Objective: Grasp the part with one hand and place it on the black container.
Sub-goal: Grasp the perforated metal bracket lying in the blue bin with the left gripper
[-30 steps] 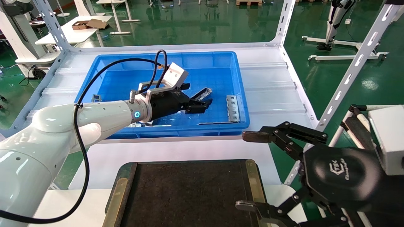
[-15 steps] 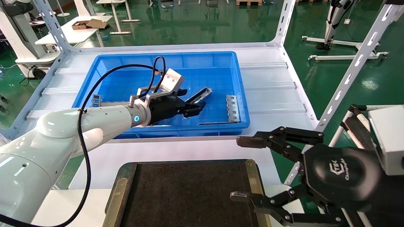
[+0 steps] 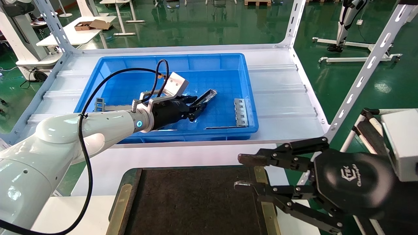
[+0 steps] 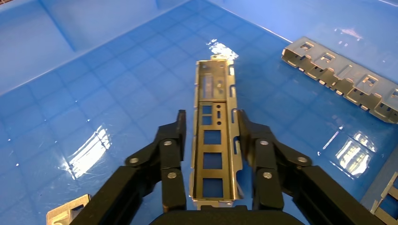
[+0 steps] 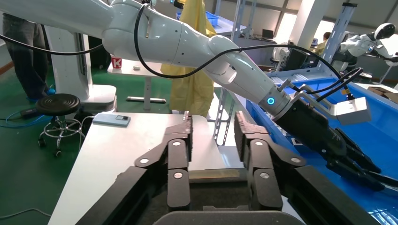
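The part point(image 3: 209, 95), a narrow silver-grey channel bar with raised rims and slots, lies in the blue bin point(image 3: 169, 62). My left gripper point(image 3: 197, 111) reaches into the bin. In the left wrist view the part point(image 4: 215, 101) runs lengthwise between my left gripper's point(image 4: 211, 115) fingers. One finger is against a rim, and a thin gap shows at the other. The black container point(image 3: 196, 202), with brass strips, lies at the near edge. My right gripper point(image 3: 237, 172) hovers open and empty over its right strip. The right wrist view shows the same point(image 5: 212, 117).
A folded silver channel piece with tabs point(image 3: 241, 112) lies at the bin's right wall and also shows in the left wrist view point(image 4: 342, 79). A darker ladder-like bar point(image 3: 99, 105) lies at the bin's left. White shelf posts point(image 3: 359, 81) stand at the right.
My left gripper has drawn back a little to the left and narrowed its fingers around the part. My right gripper has stayed in place and its fingers have come closer together.
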